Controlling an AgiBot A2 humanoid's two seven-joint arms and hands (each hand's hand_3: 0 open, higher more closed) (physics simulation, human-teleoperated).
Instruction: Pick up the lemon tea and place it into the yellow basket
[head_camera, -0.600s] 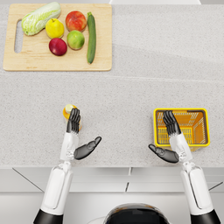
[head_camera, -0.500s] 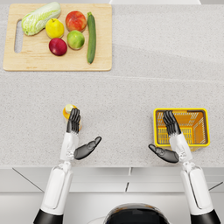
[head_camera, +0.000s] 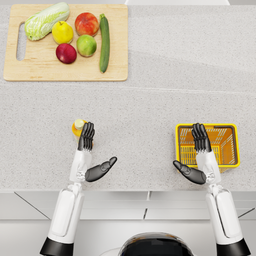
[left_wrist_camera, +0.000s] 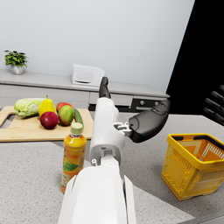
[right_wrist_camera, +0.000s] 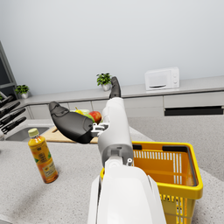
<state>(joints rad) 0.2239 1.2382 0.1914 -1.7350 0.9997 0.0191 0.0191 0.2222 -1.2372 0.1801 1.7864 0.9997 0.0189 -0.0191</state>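
Only our hands have shifted slightly that we can make out since the earlier head views: the bottle and the basket lie as they did. Our left hand hangs with fingers straight and thumb splayed wide, holding nothing, its fingertips just over the lemon tea, which stands upright on the countertop toward the near-left part, untouched as far as we can tell. In the left wrist view the bottle sits beside our forearm, not between the fingers. Our right hand is likewise spread and empty, poised over the near edge of the yellow basket, which rests near the counter's front edge on the right and appears to hold nothing.

So we judge the task barely begun: no grasp, no lift, no transfer. What remains is closing the left hand around the bottle, raising it, carrying it rightward across the counter and lowering it into the basket. The cutting board with its produce stays at the far-left corner, well apart.
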